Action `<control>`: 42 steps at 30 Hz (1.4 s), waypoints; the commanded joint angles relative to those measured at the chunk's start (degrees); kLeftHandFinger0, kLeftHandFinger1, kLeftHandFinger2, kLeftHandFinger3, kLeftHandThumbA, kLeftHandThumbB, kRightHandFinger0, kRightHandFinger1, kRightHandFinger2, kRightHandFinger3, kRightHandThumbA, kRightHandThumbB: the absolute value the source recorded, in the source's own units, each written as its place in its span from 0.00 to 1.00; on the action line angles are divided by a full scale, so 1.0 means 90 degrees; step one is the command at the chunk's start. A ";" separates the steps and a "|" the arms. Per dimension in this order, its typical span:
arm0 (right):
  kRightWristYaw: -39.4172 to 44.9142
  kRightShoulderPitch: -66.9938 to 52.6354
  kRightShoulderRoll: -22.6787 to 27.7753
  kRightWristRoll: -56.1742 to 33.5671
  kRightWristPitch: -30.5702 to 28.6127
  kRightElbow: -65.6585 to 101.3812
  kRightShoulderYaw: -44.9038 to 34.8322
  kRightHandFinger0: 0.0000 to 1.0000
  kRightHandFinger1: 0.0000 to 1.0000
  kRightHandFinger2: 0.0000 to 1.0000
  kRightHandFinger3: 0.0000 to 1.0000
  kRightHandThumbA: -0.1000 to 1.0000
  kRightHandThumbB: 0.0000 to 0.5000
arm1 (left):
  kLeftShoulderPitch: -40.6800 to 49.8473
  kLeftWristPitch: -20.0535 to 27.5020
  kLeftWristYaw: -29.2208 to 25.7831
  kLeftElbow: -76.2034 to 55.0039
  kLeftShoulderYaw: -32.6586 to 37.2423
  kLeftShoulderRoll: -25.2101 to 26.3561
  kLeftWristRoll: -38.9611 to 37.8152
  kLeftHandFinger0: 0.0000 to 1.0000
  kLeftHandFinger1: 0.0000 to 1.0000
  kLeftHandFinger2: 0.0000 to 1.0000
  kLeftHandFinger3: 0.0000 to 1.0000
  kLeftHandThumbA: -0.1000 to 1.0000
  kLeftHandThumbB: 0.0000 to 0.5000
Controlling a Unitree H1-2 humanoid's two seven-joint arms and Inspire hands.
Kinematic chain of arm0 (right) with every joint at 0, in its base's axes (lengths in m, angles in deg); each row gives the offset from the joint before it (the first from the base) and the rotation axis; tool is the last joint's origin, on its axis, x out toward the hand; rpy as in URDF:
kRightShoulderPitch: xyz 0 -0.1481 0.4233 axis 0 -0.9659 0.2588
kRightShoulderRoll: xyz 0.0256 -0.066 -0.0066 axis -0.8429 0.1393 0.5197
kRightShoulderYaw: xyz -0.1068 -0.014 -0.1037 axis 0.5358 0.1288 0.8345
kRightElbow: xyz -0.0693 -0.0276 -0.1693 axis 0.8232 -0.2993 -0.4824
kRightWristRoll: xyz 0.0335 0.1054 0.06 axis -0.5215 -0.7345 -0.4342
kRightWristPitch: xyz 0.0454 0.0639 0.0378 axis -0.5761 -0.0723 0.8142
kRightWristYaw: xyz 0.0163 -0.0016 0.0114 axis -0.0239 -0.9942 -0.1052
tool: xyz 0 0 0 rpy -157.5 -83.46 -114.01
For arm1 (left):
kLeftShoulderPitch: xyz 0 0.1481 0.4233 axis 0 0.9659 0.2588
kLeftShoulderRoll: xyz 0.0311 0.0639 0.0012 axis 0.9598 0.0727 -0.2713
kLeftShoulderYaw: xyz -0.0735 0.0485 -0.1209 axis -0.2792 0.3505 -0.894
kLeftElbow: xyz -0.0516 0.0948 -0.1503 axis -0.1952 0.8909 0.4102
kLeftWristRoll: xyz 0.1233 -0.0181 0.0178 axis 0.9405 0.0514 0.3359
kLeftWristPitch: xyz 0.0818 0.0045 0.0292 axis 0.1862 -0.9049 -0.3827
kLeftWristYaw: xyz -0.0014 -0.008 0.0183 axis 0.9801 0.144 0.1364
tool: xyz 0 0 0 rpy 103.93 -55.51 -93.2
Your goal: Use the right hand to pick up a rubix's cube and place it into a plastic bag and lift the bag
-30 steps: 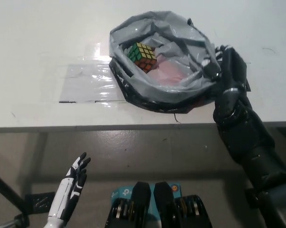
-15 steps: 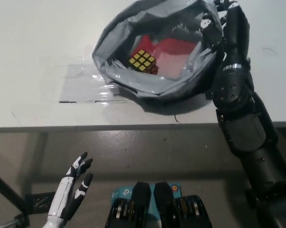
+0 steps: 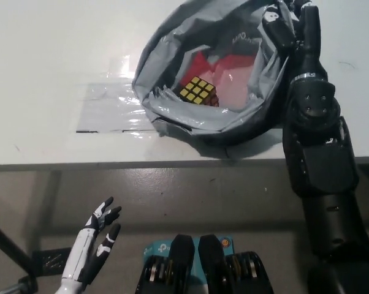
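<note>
The rubix's cube is seen down inside the plastic bag, with its yellow side up and something pink and red under it. The cube is judged to be hard and light, so it is not likely to break, but it can roll and slide when the bag is tipped. The bag is grey, thin and soft, and it folds and sags easily. Its lower edge is seen close to the white surface, just beside a shiny clear sheet; it cannot be told if it is touching. The bag is best held by its top rim, where the plastic can be bunched up. The rim at the far right is pinched by the black right hand, with its fingers closed on the plastic. Small marks are seen on the bag, but no words can be read. The white left hand is held low, below the surface, with its fingers spread and nothing in it.
</note>
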 commanded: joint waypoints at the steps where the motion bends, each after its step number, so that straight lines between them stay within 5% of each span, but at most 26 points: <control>1: 0.0477 0.2007 -0.0588 -0.2780 0.1196 0.0168 -0.1389 0.00 0.09 0.69 1.00 0.00 0.18 | -0.0121 0.0054 0.0019 -0.0135 -0.0065 0.0099 -0.0088 0.85 0.84 0.85 0.97 0.91 0.18; 3: 0.0397 0.2285 -0.0603 -0.2933 0.1294 -0.0063 -0.1576 0.00 0.12 0.72 0.93 0.00 0.18 | -0.0081 0.0080 0.0042 -0.0119 -0.0051 0.0097 -0.0117 0.83 0.82 0.85 0.96 0.91 0.18; 5: 0.0291 0.2670 -0.0588 -0.3110 0.1315 -0.0414 -0.1780 0.00 0.15 0.78 0.97 0.00 0.13 | -0.0084 0.0094 0.0079 -0.0090 -0.0060 0.0085 -0.0221 0.79 0.78 0.81 0.94 0.89 0.19; 6: 0.0204 0.2850 -0.0595 -0.3227 0.1315 -0.0577 -0.1918 0.00 0.15 0.80 0.82 0.00 0.15 | -0.0085 0.0080 0.0083 -0.0092 -0.0065 0.0084 -0.0239 0.76 0.76 0.80 0.93 0.89 0.19; 7: 0.0067 0.3062 -0.0604 -0.3409 0.1315 -0.0762 -0.2112 0.00 0.16 0.79 1.00 0.00 0.16 | -0.0090 0.0067 0.0084 -0.0091 -0.0065 0.0083 -0.0240 0.76 0.76 0.80 0.94 0.89 0.20; 12: -0.0108 0.3892 -0.0507 -0.4105 0.1315 -0.1537 -0.2873 0.00 0.20 0.77 1.00 0.00 0.10 | -0.0010 0.0082 0.0064 -0.0101 -0.0027 0.0086 -0.0148 0.75 0.76 0.81 0.96 0.88 0.17; 13: -0.0091 0.4021 -0.0423 -0.4302 0.1315 -0.1628 -0.2906 0.00 0.24 0.75 0.90 0.00 0.09 | 0.0033 0.0130 0.0089 -0.0095 0.0006 0.0075 -0.0163 0.71 0.72 0.78 0.96 0.85 0.15; 14: -0.0082 0.4129 -0.0371 -0.4385 0.1315 -0.1685 -0.2950 0.00 0.24 0.72 1.00 0.00 0.08 | 0.0008 0.0146 0.0101 -0.0075 0.0014 0.0072 -0.0176 0.70 0.71 0.78 0.96 0.83 0.16; 24: 0.0032 0.5152 -0.0086 -0.4367 0.1315 -0.2050 -0.3264 0.00 0.19 0.73 1.00 0.00 0.09 | -0.0106 0.0125 0.0097 -0.0098 0.0031 0.0105 -0.0097 0.68 0.68 0.75 0.94 0.80 0.15; 27: 0.0043 0.5318 -0.0038 -0.4274 0.1315 -0.2094 -0.3195 0.00 0.19 0.75 1.00 0.00 0.17 | -0.0123 0.0099 0.0102 -0.0117 0.0024 0.0110 -0.0106 0.67 0.66 0.74 0.92 0.79 0.15; 42: 0.0143 0.5173 -0.0170 -0.4388 0.1266 -0.1783 -0.3184 0.00 0.20 0.79 1.00 0.00 0.06 | -0.0174 0.0127 0.0191 -0.0187 0.0099 0.0217 0.0016 0.59 0.60 0.69 0.88 0.69 0.10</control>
